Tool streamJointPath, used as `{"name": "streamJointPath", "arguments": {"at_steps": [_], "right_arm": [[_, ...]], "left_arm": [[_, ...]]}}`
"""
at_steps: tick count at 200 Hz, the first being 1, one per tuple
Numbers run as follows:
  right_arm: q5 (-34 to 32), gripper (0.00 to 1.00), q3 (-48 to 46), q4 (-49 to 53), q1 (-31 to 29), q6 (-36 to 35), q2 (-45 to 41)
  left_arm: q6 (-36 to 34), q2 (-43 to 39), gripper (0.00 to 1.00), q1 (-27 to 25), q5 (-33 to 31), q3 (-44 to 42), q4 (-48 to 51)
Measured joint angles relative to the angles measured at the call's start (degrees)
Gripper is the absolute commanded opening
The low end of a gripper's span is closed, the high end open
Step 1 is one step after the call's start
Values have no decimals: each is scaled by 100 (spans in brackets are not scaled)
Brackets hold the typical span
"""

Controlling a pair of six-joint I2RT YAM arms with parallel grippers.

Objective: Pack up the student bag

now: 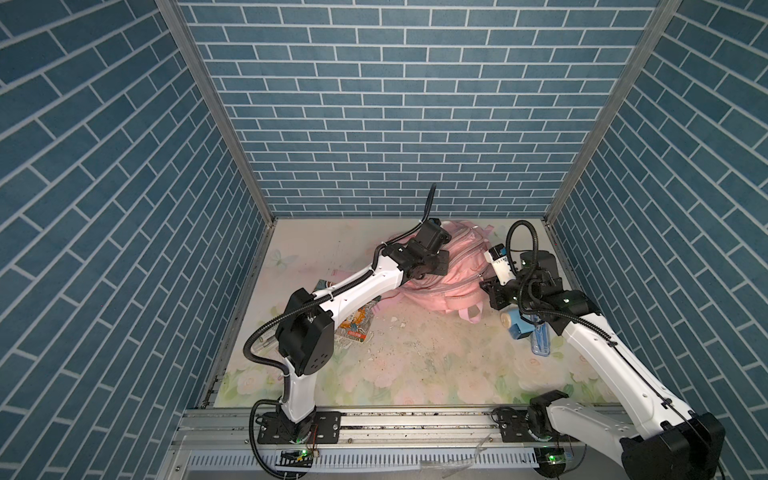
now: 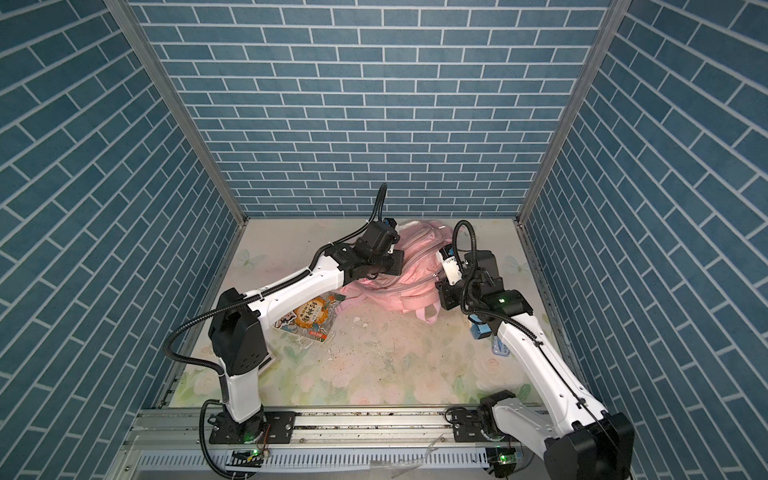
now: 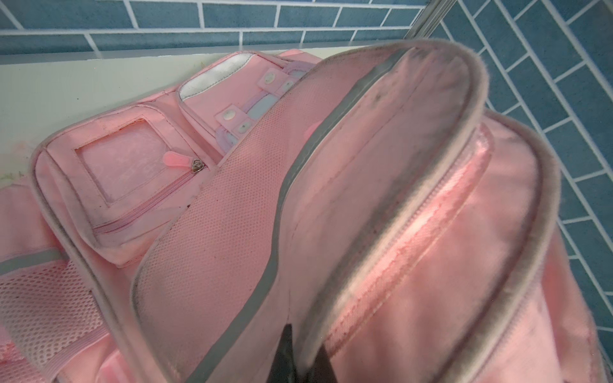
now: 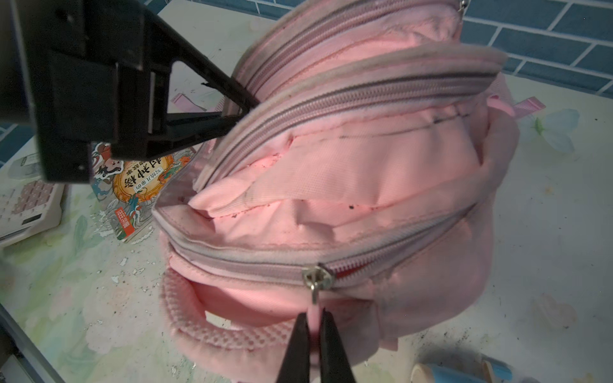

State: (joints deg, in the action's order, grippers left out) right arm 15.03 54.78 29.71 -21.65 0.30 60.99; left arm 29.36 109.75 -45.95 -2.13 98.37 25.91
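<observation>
Soft even light, faint shadows, wide-angle edge bending, close-up blur on the student bag (image 3: 365,232).

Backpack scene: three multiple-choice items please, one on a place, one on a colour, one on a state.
1. Where is the picture book?
A. by the right arm's base
B. on the table, left of the backpack
C. standing against the back wall

2. What colour is the zip pull held by the right gripper?
A. pink
B. green
C. black

3. The backpack's big compartment is:
A. mostly zipped shut
B. stuffed with books
C. unzipped, lining showing

Key: 1 B, it lies flat on the table beside the backpack; 2 A, a pink tab sits pinched between the shut jaws; 3 A, only a narrow slit shows by the held pull.
</observation>
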Motion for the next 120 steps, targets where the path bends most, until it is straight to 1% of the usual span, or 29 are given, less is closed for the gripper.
{"name": "streamJointPath", "arguments": {"at_steps": [42, 76, 95, 120], "right_arm": [[57, 0, -22, 2, -330, 544, 92], [26, 0, -278, -264, -498, 697, 92], [-4, 0, -310, -293, -385, 680, 125], [175, 0, -232, -275, 81, 584, 306]], "left_arm": [[168, 74, 0, -26, -164, 44, -4], [332, 181, 0, -26, -96, 323, 105], [404, 190, 0, -13, 7, 398, 208], [590, 190, 0, -4, 254, 415, 214]]}}
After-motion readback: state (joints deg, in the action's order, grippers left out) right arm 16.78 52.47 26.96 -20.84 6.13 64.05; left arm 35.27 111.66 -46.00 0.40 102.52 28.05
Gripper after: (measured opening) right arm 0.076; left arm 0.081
